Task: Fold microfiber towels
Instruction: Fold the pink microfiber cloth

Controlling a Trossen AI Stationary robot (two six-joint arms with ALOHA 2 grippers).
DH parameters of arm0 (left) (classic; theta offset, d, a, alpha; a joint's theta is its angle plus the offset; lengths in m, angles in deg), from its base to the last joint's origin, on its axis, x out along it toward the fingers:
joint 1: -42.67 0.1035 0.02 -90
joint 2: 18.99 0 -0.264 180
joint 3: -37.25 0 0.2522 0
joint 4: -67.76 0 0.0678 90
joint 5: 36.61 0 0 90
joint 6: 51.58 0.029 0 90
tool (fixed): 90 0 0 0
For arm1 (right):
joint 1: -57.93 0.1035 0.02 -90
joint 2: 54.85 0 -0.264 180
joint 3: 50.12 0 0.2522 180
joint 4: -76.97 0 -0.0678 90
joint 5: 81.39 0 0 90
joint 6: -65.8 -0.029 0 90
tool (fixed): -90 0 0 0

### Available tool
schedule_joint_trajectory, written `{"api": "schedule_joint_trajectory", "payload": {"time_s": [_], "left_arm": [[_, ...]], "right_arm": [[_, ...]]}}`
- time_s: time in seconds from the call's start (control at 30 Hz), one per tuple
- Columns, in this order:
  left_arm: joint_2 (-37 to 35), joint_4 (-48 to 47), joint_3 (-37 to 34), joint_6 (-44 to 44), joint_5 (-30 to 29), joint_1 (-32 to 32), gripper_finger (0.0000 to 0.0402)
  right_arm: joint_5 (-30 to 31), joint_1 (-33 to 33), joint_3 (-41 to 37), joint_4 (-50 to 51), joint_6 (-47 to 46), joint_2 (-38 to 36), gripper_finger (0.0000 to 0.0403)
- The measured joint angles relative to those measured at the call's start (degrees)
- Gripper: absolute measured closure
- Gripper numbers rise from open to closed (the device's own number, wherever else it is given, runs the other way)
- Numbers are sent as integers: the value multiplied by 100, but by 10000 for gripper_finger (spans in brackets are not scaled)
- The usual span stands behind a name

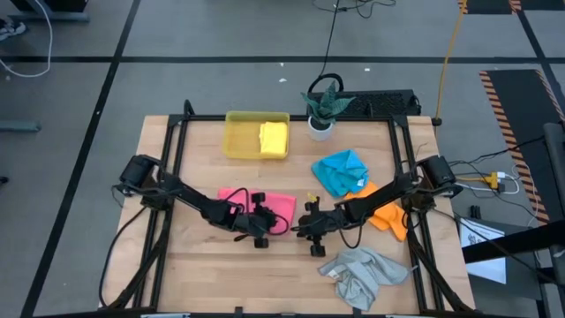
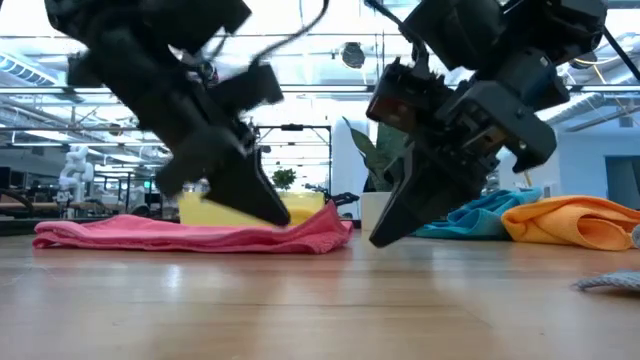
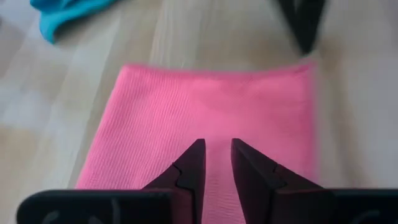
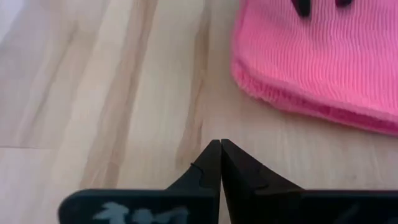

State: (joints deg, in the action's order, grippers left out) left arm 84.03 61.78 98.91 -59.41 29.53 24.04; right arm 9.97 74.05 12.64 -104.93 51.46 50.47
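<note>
The pink towel (image 1: 281, 205) lies folded flat on the wooden table, also seen in the low view as the pink towel (image 2: 120, 235). My left gripper (image 1: 263, 223) comes slanting down from the left over it, its fingers closed to a narrow gap with nothing in it. My right gripper (image 4: 221, 148) is shut with nothing in it, its tips low over bare wood just right of the towel's right edge (image 4: 261, 93). Whether they touch the table I cannot tell. A yellow towel (image 1: 274, 139) lies in the yellow tray (image 1: 237, 134). My left gripper has nothing between its two fingers (image 3: 191, 167), over the towel's upper side, right of its middle. The fingers slant down from the table's left. The towel lies on the table, its right end (image 2: 325, 225) slightly raised.
A blue towel (image 1: 342, 172) and an orange towel (image 1: 388, 216) lie crumpled at the right. A grey towel (image 1: 364, 274) lies at the near right. A potted plant (image 1: 322, 110) stands at the far edge beside the tray. Bare wood lies near the front left.
</note>
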Motion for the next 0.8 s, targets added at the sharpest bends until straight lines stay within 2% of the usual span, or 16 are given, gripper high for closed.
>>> {"api": "schedule_joint_trajectory", "payload": {"time_s": [0.23, 0.43, 0.5, 0.8], "left_arm": [[-150, 321, 7, 129, 0, -176, 321], [125, 644, 13, 167, 1, -102, 321], [226, 604, 15, 167, 17, -57, 321], [438, 730, 10, 149, 179, 131, 321]], "right_arm": [[342, -31, 2, -348, -380, 252, 402], [727, -158, 13, -221, -1137, 313, 402], [945, -209, 13, -174, -1233, 313, 403], [1203, -438, 11, -126, -1431, 317, 403]]}}
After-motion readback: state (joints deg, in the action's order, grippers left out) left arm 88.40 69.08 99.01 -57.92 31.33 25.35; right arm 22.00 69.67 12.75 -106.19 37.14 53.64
